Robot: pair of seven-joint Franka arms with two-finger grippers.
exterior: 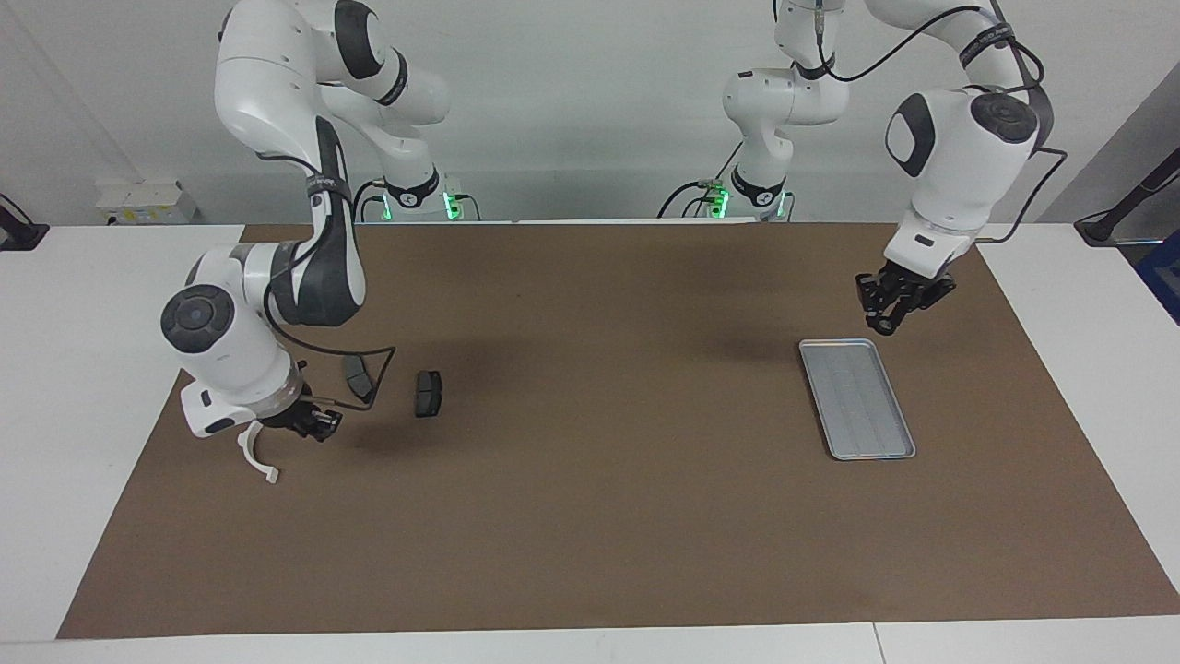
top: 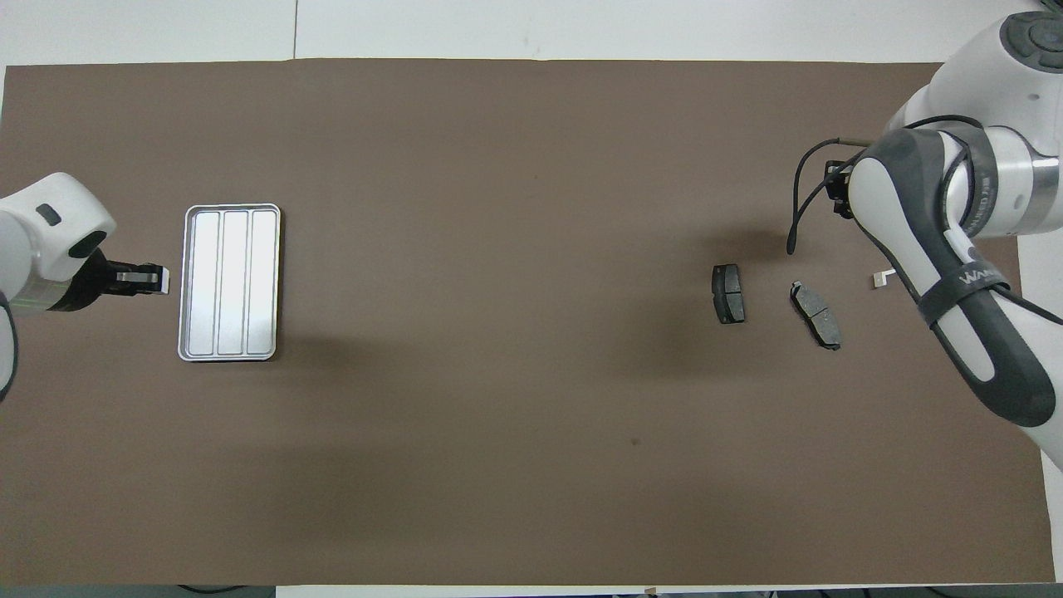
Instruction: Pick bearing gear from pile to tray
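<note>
We see the left gripper (exterior: pixel 887 318) raised just beside the flat silver-grey metal tray (exterior: pixel 857 398), fingers nearly closed, contents unclear. The right gripper (exterior: pixel 309 426), fingers closed, hangs low beside two dark grey plates (top: pixel 729 293).

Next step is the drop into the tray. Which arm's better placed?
Left. The left gripper hangs just beside the tray, at the left arm's end. The right gripper is low by the dark plates at the right arm's end.
</note>
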